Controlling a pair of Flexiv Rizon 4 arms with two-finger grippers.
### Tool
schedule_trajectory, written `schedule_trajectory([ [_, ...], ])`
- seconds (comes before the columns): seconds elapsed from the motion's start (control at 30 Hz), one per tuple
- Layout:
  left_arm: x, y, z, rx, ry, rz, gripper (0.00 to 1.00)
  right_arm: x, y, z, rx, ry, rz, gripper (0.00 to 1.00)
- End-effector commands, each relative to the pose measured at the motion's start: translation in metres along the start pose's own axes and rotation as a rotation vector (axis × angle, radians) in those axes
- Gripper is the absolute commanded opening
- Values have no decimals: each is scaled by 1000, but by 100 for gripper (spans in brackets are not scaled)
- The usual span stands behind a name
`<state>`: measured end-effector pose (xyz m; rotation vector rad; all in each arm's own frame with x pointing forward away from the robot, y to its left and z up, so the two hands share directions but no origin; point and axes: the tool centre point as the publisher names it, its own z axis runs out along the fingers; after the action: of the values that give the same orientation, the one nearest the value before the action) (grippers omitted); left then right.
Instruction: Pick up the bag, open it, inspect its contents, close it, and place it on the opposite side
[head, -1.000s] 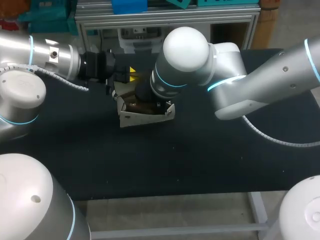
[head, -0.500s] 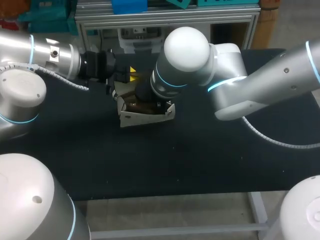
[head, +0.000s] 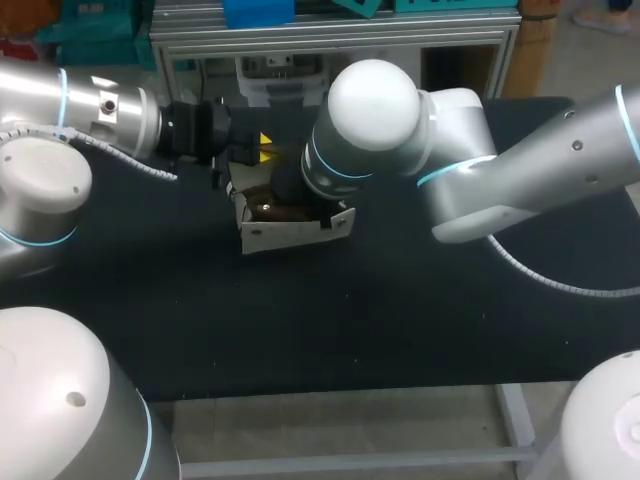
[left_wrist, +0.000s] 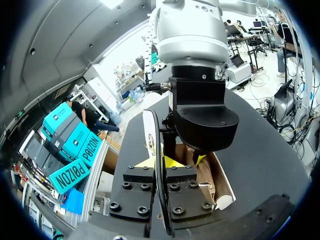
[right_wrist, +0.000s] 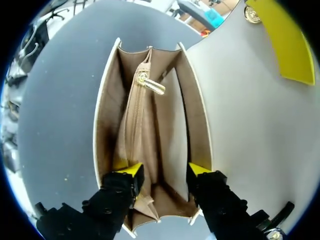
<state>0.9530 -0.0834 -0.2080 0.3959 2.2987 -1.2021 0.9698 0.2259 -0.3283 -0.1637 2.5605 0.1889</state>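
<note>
Furn: one table (head: 300, 330), black matte top, few pale specks nr middle. Pale metal frame (head: 350, 464) under near edge, leg at near right. Light even, diffuse.

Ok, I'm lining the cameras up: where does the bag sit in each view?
Head view: bag on the black table, upper middle.
Left wrist view: bag just ahead of the left end effector, flap between its fingers.
Right wrist view: bag open, right end effector inside its mouth.
Shared landmark: the left end effector's yellow tips on the flap.
</note>
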Motion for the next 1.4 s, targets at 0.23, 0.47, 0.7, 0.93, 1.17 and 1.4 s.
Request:
schedule_trajectory([
  [0.23, 3, -11, -3, -9, -10, 4, 0, 3, 7, -35, -9, -128, -8, 0],
  [0.47, 4, -19, -3, -33, -9, -18, 0, 8, 11, -66, -33, -245, -16, 0],
  [0.7, 10, -29, -4, -46, 9, -39, 0, 14, 10, -92, -39, -346, 3, 0],
  [0.93, 15, -35, -2, -36, 36, -131, 0, 25, 12, -111, -32, -389, -10, 0],
  [1.17, 12, -37, 6, 2, 97, -279, 0, 41, 14, -134, -30, -439, -16, 0],
  [1.4, 14, -18, 24, 11, 136, -365, 0, 68, 16, -136, -25, -443, -26, 0],
])
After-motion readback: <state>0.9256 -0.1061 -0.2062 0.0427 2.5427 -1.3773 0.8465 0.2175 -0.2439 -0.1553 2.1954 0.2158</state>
